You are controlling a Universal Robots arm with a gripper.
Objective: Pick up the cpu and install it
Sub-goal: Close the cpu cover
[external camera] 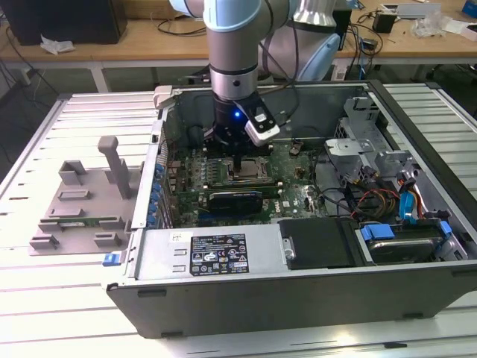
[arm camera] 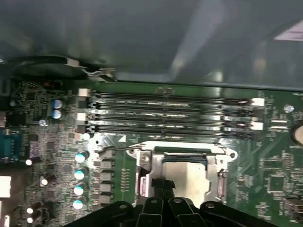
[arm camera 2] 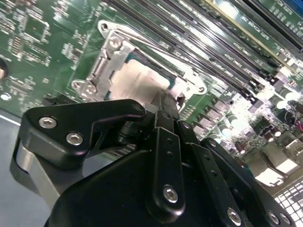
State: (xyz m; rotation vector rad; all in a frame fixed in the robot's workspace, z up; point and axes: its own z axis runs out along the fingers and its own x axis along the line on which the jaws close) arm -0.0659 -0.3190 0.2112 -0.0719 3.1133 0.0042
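Since the cpu (arm camera: 189, 177) already lies flat in its socket (arm camera: 144, 168), the jaws stand pinched together at its edge, seemingly to seat it

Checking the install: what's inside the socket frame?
The cpu lies inside the socket frame, silvery top showing. The gripper covers one edge; what lies beneath the cpu is hidden.

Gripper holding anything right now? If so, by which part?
Cannot tell. The gripper is at one edge of the cpu, which lies in the socket; whether it grips that edge is hidden.
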